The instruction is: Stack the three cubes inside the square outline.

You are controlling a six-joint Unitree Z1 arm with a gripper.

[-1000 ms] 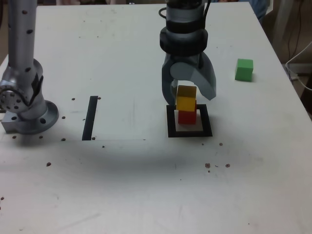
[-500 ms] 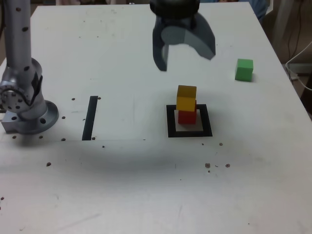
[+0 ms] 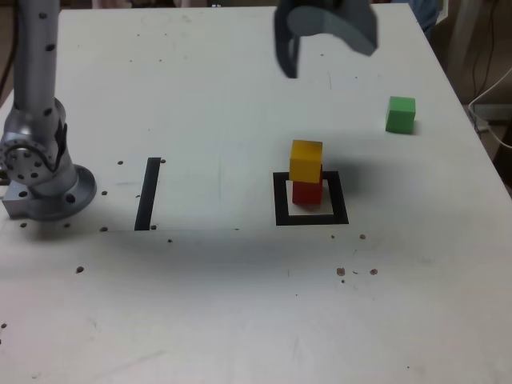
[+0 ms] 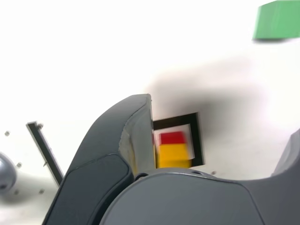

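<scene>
Squarely, boxy yellow cube [image 3: 306,160] atop red cube [image 3: 306,192]

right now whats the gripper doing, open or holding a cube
Gripper: open, holding nothing, raised above the table. The yellow cube sits on the red cube in the square outline; the green cube lies apart.

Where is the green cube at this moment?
The green cube sits alone on the table at the exterior view's right, behind and to the right of the black square outline, apart from the yellow-on-red stack.
</scene>
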